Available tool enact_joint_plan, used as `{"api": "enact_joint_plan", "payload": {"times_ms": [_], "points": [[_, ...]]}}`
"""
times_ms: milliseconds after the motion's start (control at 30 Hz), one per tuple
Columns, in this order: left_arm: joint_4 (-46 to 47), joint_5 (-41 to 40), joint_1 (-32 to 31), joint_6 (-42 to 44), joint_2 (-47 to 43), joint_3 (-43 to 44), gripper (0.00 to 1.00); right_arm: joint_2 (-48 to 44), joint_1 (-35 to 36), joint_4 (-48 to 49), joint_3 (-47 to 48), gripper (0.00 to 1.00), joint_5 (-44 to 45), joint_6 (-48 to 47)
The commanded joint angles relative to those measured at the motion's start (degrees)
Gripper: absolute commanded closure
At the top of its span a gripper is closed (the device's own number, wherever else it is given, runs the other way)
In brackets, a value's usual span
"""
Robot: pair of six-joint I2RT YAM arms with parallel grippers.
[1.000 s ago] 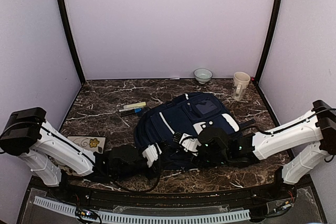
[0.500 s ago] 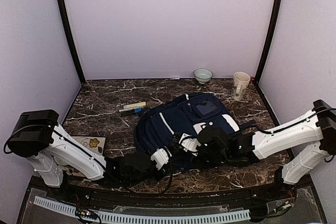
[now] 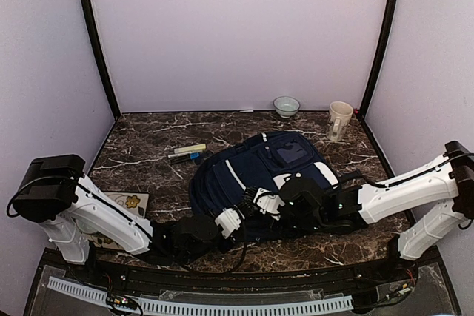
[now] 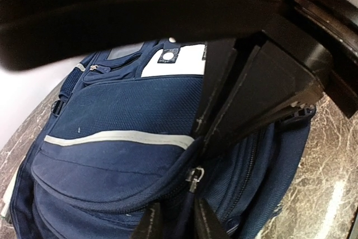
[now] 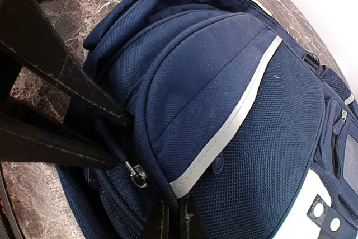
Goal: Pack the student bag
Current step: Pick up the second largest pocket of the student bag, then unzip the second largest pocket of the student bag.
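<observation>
Far edge of marble table (image 3: 148, 138): bowl (image 3: 286, 106), mug (image 3: 339, 120); pens (image 3: 187, 153) beside bag (image 3: 244, 160). The right gripper (image 5: 170, 225) pinches bag; left gripper (image 4: 174, 222) nearly closed, hold unclear. Lilac walls (image 3: 237, 35)

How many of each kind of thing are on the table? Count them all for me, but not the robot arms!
backpack: 1
bowl: 1
mug: 1
pens: 2, a yellow pen and a blue pen
flower card: 1
Total: 6
</observation>
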Motion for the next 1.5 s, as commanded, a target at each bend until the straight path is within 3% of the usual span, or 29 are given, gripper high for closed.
{"api": "enact_joint_plan", "payload": {"times_ms": [0,133,300,600,1000,1233,1300,1467], "points": [[-1.7,1.3,-0.3,0.1,0.7,1.0,0.84,-2.4,0.6,2.4,1.6,1.0,-3.5,2.3],[-1.1,1.6,-0.5,0.2,0.4,0.8,1.0,-2.1,0.7,2.1,1.9,1.0,-3.5,2.4],[0.5,4.6,-0.7,-0.4,-2.6,-1.4,1.0,-1.8,0.7,2.4,1.9,1.0,-1.3,3.0],[-5.8,-0.8,-0.4,-4.1,-9.3,-4.1,1.0,-1.8,0.7,-1.1,2.4,1.0,9.0,8.9],[-10.7,-3.1,5.1,-9.8,-17.3,-10.6,1.0,-7.1,1.3,-2.5,-2.4,1.0,10.0,14.0],[-9.4,10.3,3.6,-7.4,-19.2,-11.0,1.0,-8.1,3.6,-7.6,-2.4,1.0,10.8,19.0],[-8.7,11.2,2.1,-7.2,-19.2,-9.9,1.0,-8.0,3.7,-9.9,-2.2,0.91,10.9,20.2],[-10.3,10.1,-1.8,-6.9,-16.2,-4.3,1.0,-11.3,5.0,-16.7,-0.4,0.53,12.3,23.0]]}}
